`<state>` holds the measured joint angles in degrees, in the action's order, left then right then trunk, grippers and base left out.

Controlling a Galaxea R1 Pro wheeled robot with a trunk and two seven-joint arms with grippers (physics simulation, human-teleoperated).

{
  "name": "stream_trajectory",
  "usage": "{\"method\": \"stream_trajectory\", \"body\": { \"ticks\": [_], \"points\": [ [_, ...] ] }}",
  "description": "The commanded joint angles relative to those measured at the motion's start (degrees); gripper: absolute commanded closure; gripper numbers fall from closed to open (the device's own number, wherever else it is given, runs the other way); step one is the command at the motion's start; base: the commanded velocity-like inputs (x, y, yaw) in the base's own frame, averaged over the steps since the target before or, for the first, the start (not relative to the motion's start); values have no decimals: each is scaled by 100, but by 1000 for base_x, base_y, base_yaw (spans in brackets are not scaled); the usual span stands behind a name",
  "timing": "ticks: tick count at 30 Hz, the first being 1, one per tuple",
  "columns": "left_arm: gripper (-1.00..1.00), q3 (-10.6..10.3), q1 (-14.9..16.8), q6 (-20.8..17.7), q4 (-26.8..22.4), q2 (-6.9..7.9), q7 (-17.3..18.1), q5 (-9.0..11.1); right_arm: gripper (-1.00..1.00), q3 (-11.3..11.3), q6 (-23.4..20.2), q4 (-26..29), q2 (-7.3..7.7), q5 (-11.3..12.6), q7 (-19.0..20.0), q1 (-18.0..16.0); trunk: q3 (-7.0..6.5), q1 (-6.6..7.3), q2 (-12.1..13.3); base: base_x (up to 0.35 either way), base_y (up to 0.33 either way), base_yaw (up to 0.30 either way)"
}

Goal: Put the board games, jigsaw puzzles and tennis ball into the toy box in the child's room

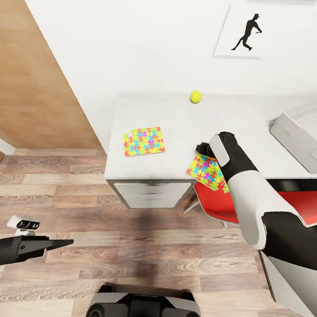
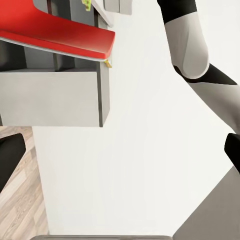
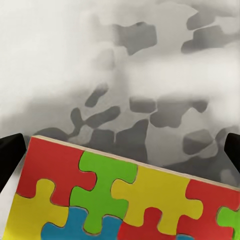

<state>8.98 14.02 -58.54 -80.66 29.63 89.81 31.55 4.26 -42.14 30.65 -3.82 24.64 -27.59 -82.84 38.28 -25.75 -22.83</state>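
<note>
The right gripper (image 1: 202, 148) sits over the near edge of the tabletop (image 1: 181, 122), at one jigsaw puzzle (image 1: 208, 171) that juts past that edge above a red chair (image 1: 212, 201). Its fingers (image 3: 10, 152) stand wide apart on either side of the puzzle's edge; I cannot tell whether they grip it. The second puzzle (image 1: 144, 142) lies flat on the tabletop beyond the fingertips, the tennis ball (image 1: 196, 97) farther off near the wall, and the toy box (image 1: 305, 130) on the arm's other side. The left gripper (image 1: 62, 243) hangs low over the wood floor (image 1: 123, 232), its fingers standing wide apart.

Child's room in a home: wood-plank floor (image 1: 56, 178), white drawer desk (image 1: 181, 117), red chair (image 1: 222, 202), jigsaw puzzle (image 1: 144, 142) and silhouette picture (image 1: 241, 33).
</note>
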Motion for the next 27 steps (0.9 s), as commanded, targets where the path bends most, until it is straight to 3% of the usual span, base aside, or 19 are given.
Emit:
{"method": "stream_trajectory", "body": {
  "ticks": [1,10,27],
  "points": [
    [-100,-2,2,-61,-2,1,19,0,-100,30,-12,5,4,60,-50,-4,7,-3,-9,0,0,0],
    [-100,-2,1,-61,-2,1,19,0,-100,17,-11,62,4,50,-67,-10,-27,-3,-9,0,0,-25],
    [-100,-2,1,-61,-2,-1,19,0,-100,-29,-559,1028,13,104,-85,-13,-175,-3,-9,0,0,-77]
  ]
}}
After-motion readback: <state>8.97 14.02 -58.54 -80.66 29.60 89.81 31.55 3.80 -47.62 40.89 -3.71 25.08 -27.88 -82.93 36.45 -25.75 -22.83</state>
